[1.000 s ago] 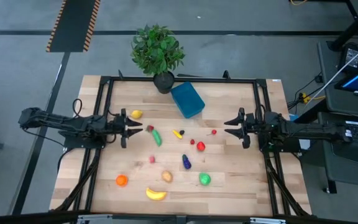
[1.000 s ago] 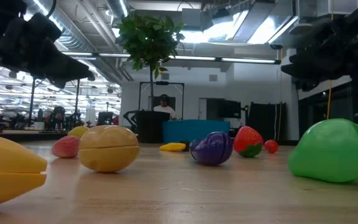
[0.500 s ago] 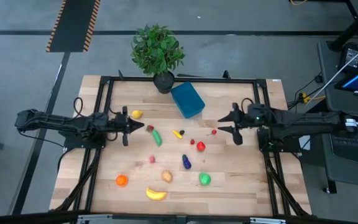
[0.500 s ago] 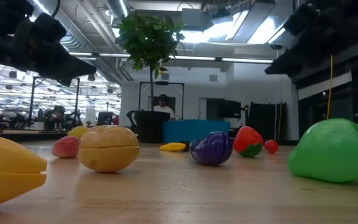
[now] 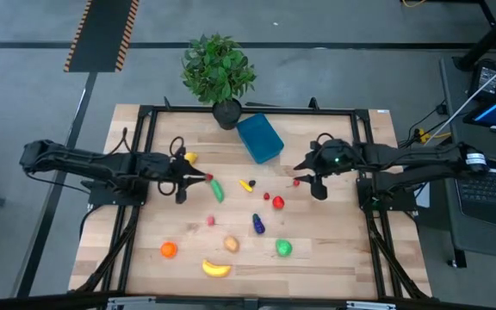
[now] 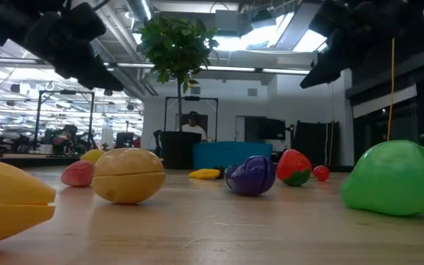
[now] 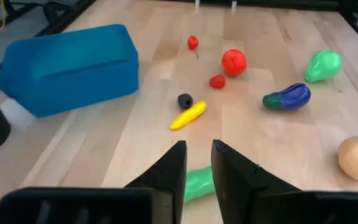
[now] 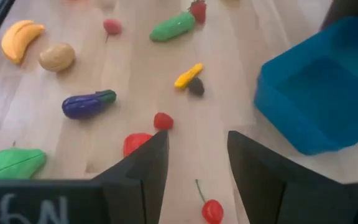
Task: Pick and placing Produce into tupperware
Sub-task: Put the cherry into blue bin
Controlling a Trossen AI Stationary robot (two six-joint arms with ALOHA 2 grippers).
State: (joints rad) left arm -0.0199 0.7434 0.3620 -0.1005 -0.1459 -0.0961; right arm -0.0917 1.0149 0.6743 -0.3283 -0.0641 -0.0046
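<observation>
Two hands hang over the bench in the high view: the left hand near the left edge by the green cucumber, the right hand near the right edge by a cherry. The blue tupperware lies open at the far edge.

Low view: a tan potato and purple eggplant rest mid-bench.

Left wrist view: fingers narrowly parted, empty, over the cucumber.

Right wrist view: fingers spread, empty, above the cherry.

White "6N"-like marks on the right end effector mount.
</observation>
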